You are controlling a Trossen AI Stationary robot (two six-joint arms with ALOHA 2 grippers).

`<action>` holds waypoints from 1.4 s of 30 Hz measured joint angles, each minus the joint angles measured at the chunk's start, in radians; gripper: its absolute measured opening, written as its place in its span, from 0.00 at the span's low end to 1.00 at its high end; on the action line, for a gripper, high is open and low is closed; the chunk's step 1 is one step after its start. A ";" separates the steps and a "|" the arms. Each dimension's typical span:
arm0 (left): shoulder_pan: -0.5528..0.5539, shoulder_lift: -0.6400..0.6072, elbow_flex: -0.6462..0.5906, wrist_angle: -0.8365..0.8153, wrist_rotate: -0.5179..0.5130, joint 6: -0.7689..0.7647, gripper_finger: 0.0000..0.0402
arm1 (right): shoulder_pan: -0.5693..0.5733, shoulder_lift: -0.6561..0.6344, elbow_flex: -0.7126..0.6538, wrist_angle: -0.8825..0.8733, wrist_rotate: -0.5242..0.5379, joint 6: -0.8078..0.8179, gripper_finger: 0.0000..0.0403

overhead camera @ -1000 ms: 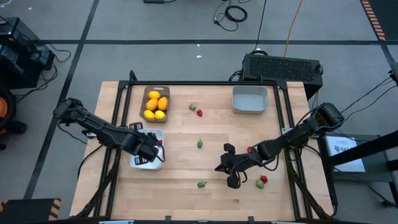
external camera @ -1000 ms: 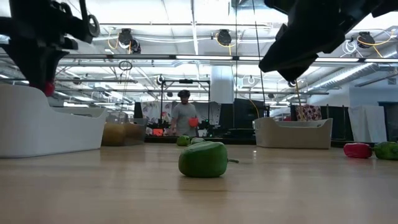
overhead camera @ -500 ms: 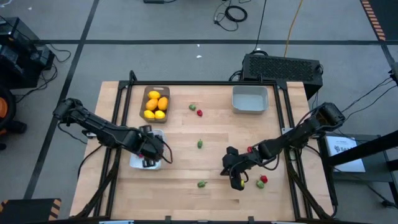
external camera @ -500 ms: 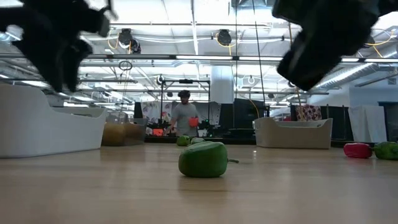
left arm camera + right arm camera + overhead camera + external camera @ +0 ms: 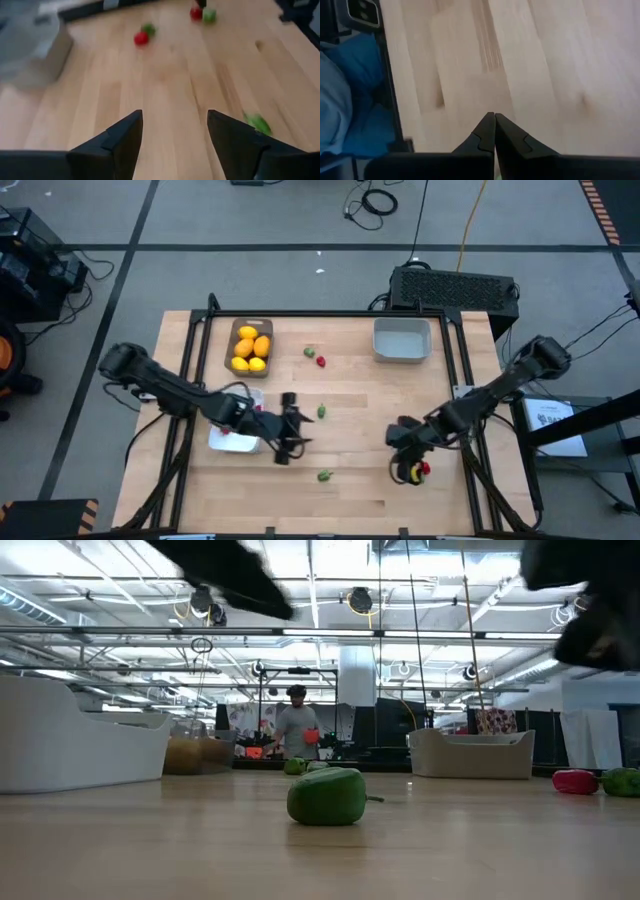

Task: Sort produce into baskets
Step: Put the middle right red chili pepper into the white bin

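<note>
One camera hangs overhead, looking straight down on the whole desk point(image 5: 330, 490). Another sits at desk height, close behind a green piece point(image 5: 326, 796), facing level across into the room. Each wrist camera looks past its own fingers point(image 5: 122, 137) at the boards close below. The overhead and left wrist views share a red berry point(image 5: 321, 362) toward the right side.

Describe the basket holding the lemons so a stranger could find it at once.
Start at the wooden table and go to its far left corner. The grey-brown tray lies there, long side running front to back, farther back than the white tray. It alone holds yellow-orange lemons; the pale grey bin at far right looks empty.
</note>
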State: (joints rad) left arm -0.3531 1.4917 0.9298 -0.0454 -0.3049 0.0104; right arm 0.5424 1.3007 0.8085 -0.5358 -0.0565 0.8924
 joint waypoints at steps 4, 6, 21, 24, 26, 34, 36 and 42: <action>0.058 0.155 0.012 0.309 0.072 0.137 0.57 | 0.047 -0.060 0.000 -0.065 0.006 0.086 0.00; 0.103 0.243 0.039 0.439 0.131 0.174 0.57 | 0.061 -0.080 0.000 -0.093 0.013 0.113 0.00; 0.325 0.858 0.777 0.327 0.489 0.290 0.57 | 0.089 -0.116 0.000 -0.183 0.022 0.121 0.00; 0.340 0.939 0.907 0.287 0.496 0.336 0.57 | 0.089 -0.116 0.000 -0.185 0.002 0.096 0.00; 0.349 0.995 0.984 0.245 0.537 0.341 0.57 | 0.089 -0.116 0.000 -0.184 -0.002 0.090 0.00; 0.381 1.123 1.153 0.217 0.651 0.343 0.57 | 0.089 -0.116 0.000 -0.192 -0.002 0.090 0.00; 0.387 1.130 1.155 0.211 0.686 0.341 0.57 | 0.089 -0.116 0.000 -0.192 -0.002 0.089 0.00; 0.406 1.142 1.155 0.195 0.721 0.337 0.57 | 0.089 -0.116 0.000 -0.192 -0.002 0.047 0.00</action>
State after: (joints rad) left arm 0.0530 2.6335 2.0853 0.1496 0.4162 0.3473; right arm 0.6312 1.1851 0.8085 -0.7277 -0.0582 0.9398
